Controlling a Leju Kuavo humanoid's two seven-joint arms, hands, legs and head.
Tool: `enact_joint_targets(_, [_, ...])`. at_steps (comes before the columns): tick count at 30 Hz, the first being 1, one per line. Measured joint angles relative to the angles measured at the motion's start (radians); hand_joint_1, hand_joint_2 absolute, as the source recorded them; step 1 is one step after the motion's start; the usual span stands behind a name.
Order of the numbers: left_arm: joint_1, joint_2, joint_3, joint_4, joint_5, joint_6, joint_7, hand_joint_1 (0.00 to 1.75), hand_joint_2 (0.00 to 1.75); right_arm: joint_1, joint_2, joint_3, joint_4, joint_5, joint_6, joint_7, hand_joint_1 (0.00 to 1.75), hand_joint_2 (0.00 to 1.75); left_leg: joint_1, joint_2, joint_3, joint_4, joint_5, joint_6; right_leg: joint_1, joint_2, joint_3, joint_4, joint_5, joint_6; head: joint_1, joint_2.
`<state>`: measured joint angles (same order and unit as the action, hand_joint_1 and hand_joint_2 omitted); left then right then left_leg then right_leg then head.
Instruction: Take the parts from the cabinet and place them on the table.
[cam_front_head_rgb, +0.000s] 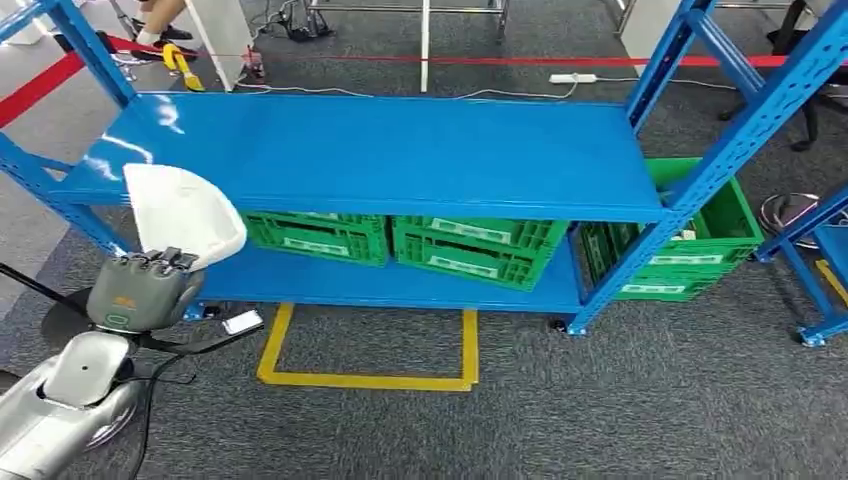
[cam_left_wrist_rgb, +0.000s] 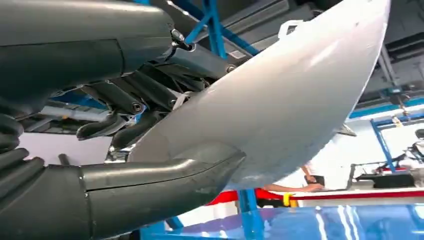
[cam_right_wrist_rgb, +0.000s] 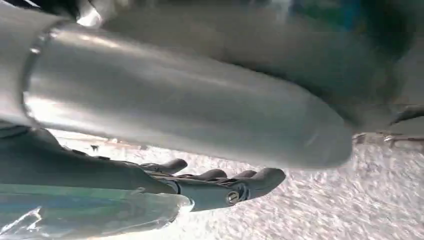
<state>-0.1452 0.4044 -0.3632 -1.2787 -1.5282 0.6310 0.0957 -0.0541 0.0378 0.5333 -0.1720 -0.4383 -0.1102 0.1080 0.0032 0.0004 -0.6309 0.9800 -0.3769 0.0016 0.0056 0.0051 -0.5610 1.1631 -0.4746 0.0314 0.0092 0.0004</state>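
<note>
My left hand (cam_front_head_rgb: 140, 290) grips a white curved plastic part (cam_front_head_rgb: 185, 215) at the left end of the blue rack (cam_front_head_rgb: 380, 150), holding it over the top shelf's front left corner. In the left wrist view the thumb (cam_left_wrist_rgb: 150, 185) lies against one face of the white part (cam_left_wrist_rgb: 300, 100), and the darker fingers (cam_left_wrist_rgb: 120, 107) press on its other side. In the right wrist view my right hand (cam_right_wrist_rgb: 220, 185) hangs over grey carpet, its fingers loosely stretched with nothing in them.
Green crates (cam_front_head_rgb: 315, 235) (cam_front_head_rgb: 475, 250) (cam_front_head_rgb: 690, 240) sit on the rack's lower level. A yellow floor marking (cam_front_head_rgb: 370, 350) lies in front of the rack. A person's feet (cam_front_head_rgb: 160, 30) stand at the far left, by a red barrier tape (cam_front_head_rgb: 520, 60).
</note>
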Motion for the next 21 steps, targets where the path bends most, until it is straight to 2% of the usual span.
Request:
enact_joint_targets(1, [0.000, 0.002, 0.000, -0.003, 0.000, 0.000, 0.000, 1.75, 1.75, -0.003, 0.000, 0.000, -0.001, 0.000, 0.000, 0.000, 0.00, 0.00, 0.000, 0.000, -0.006, 0.002, 0.009, -0.004, 0.004, 0.000, 0.068, -0.096, -0.039, -0.008, 0.000, 0.000])
enact_joint_targets(2, [-0.001, 0.006, 0.000, -0.007, 0.000, 0.000, 0.000, 1.75, 1.75, -0.006, 0.000, 0.000, -0.001, 0.000, 0.000, 0.000, 0.00, 0.00, -0.004, 0.000, -0.011, 0.003, 0.017, -0.010, 0.006, 0.000, 0.122, -0.179, -0.065, -0.009, 0.000, 0.000])
enact_joint_targets(3, [-0.003, 0.008, 0.000, -0.008, 0.000, 0.000, 0.000, 1.75, 1.75, -0.007, 0.000, 0.000, -0.001, 0.000, 0.000, 0.000, 0.00, 0.00, -0.002, 0.001, -0.011, -0.001, 0.032, -0.015, 0.007, 0.002, 0.109, -0.183, -0.068, -0.007, -0.003, 0.000])
enact_joint_targets(4, [-0.006, 0.008, -0.001, -0.008, 0.000, 0.000, 0.000, 1.75, 1.75, -0.008, 0.000, 0.000, -0.001, -0.001, 0.000, 0.000, 0.00, 0.00, 0.001, 0.001, -0.013, -0.005, 0.044, -0.020, 0.010, 0.002, 0.100, -0.181, -0.059, -0.010, 0.002, 0.000])
enact_joint_targets(5, [-0.005, 0.009, -0.001, -0.009, 0.000, -0.001, 0.000, 1.75, 1.75, -0.007, 0.000, 0.000, -0.001, -0.002, 0.000, -0.001, 0.00, 0.00, 0.002, 0.001, -0.014, -0.009, 0.055, -0.028, 0.011, 0.002, 0.092, -0.179, -0.050, -0.018, 0.001, 0.000])
enact_joint_targets(6, [-0.004, 0.012, -0.002, -0.009, 0.000, -0.001, 0.000, 1.75, 1.75, -0.006, 0.001, 0.000, -0.001, -0.002, 0.000, -0.001, 0.00, 0.00, 0.002, 0.000, -0.023, -0.015, 0.057, -0.033, 0.005, -0.002, 0.084, -0.184, -0.034, -0.027, 0.004, 0.000])
enact_joint_targets(7, [-0.002, 0.013, -0.002, -0.009, 0.000, -0.002, -0.001, 1.75, 1.75, -0.008, 0.001, 0.000, -0.001, -0.003, 0.000, -0.001, 0.00, 0.00, 0.004, 0.000, -0.033, 0.001, 0.014, -0.039, 0.003, -0.005, 0.080, -0.184, -0.020, -0.032, 0.003, 0.000])
enact_joint_targets(8, [-0.004, 0.014, -0.001, -0.009, 0.000, -0.003, -0.002, 1.75, 1.75, -0.007, 0.001, 0.000, -0.001, -0.003, 0.000, 0.002, 0.00, 0.00, 0.004, 0.000, -0.054, 0.061, -0.062, -0.044, 0.003, -0.006, 0.061, -0.184, -0.005, -0.040, -0.005, 0.000])
enact_joint_targets(9, [-0.004, 0.014, -0.001, -0.009, 0.000, -0.004, -0.002, 1.75, 1.75, -0.006, 0.001, 0.000, -0.001, -0.003, -0.002, 0.010, 0.00, 0.00, 0.006, 0.000, -0.075, 0.142, -0.129, -0.048, 0.003, -0.007, 0.043, -0.183, 0.011, -0.043, -0.003, 0.000])
enact_joint_targets(10, [-0.004, 0.013, -0.002, -0.009, 0.000, -0.004, -0.006, 1.75, 1.75, -0.005, 0.001, 0.000, -0.001, -0.003, -0.002, 0.010, 0.00, 0.00, 0.006, 0.000, -0.091, 0.217, -0.170, -0.051, 0.003, -0.007, 0.026, -0.183, 0.023, -0.043, -0.003, 0.000])
enact_joint_targets(11, [-0.003, 0.013, -0.002, -0.009, 0.000, -0.004, -0.011, 1.75, 1.75, -0.005, 0.001, 0.000, -0.001, -0.003, -0.002, 0.010, 0.00, 0.00, 0.006, 0.000, -0.101, 0.289, -0.187, -0.054, 0.003, -0.007, 0.006, -0.181, 0.037, -0.042, -0.003, 0.000])
enact_joint_targets(12, [-0.001, 0.013, -0.002, -0.009, 0.000, -0.005, -0.013, 1.75, 1.75, -0.005, 0.001, 0.000, -0.001, -0.003, -0.003, 0.010, 0.00, 0.00, 0.007, 0.000, -0.094, 0.315, -0.169, -0.055, 0.003, -0.007, -0.012, -0.180, 0.050, -0.041, -0.004, 0.000])
enact_joint_targets(13, [-0.001, 0.013, -0.002, -0.009, 0.000, -0.006, -0.013, 1.75, 1.75, -0.005, 0.001, 0.000, -0.001, -0.003, -0.003, 0.010, 0.00, 0.00, 0.008, 0.000, -0.070, 0.305, -0.133, -0.056, 0.003, -0.007, -0.029, -0.179, 0.063, -0.040, -0.004, 0.000])
enact_joint_targets(14, [-0.002, 0.013, -0.002, -0.009, 0.000, -0.006, -0.013, 1.75, 1.75, -0.005, 0.001, 0.000, -0.001, -0.003, -0.003, 0.010, 0.00, 0.00, 0.009, 0.000, -0.031, 0.264, -0.094, -0.056, 0.002, -0.007, -0.046, -0.177, 0.076, -0.038, -0.003, 0.000])
enact_joint_targets(15, [-0.003, 0.013, -0.001, -0.010, 0.000, -0.006, -0.013, 1.75, 1.75, -0.005, 0.001, 0.000, -0.001, -0.003, -0.003, 0.010, 0.00, 0.00, 0.010, 0.000, 0.023, 0.198, -0.075, -0.056, 0.002, -0.007, -0.061, -0.175, 0.087, -0.034, -0.004, 0.000])
enact_joint_targets(16, [-0.005, 0.013, -0.001, -0.011, 0.000, -0.006, -0.013, 1.75, 1.75, -0.007, 0.000, 0.000, -0.001, -0.003, -0.003, 0.010, 0.00, 0.00, 0.014, 0.000, 0.088, 0.118, -0.091, -0.058, 0.003, -0.005, -0.069, -0.169, 0.096, -0.028, -0.005, 0.000])
enact_joint_targets(17, [-0.008, 0.013, -0.001, -0.013, 0.000, -0.006, -0.014, 1.75, 1.75, -0.007, 0.000, 0.000, -0.002, -0.003, -0.004, 0.011, 0.00, 0.00, 0.015, -0.002, 0.168, 0.023, -0.106, -0.056, 0.011, -0.004, -0.082, -0.161, 0.100, -0.024, -0.005, 0.000])
enact_joint_targets(18, [-0.013, 0.012, 0.000, -0.016, 0.000, -0.006, -0.014, 1.75, 1.75, -0.008, 0.000, 0.000, -0.002, -0.003, -0.005, 0.011, 0.00, 0.00, 0.013, -0.004, 0.184, -0.025, -0.141, -0.040, 0.012, -0.004, -0.092, -0.155, 0.113, -0.018, -0.001, 0.000])
enact_joint_targets(20, [-0.008, 0.011, 0.000, -0.016, 0.000, -0.006, -0.014, 1.75, 1.75, -0.007, 0.000, 0.000, -0.002, -0.003, -0.006, 0.011, 0.00, 0.00, 0.007, -0.003, 0.157, -0.011, -0.129, -0.022, 0.008, -0.003, -0.106, -0.160, 0.140, -0.008, -0.003, 0.000])
enact_joint_targets(21, [-0.005, 0.010, -0.002, -0.015, 0.000, -0.006, -0.014, 1.75, 1.75, 0.000, 0.000, 0.000, -0.001, -0.003, -0.006, 0.011, 0.00, 0.00, 0.012, 0.000, 0.141, -0.013, -0.116, -0.011, 0.006, -0.001, -0.113, -0.159, 0.146, -0.004, -0.002, 0.000])
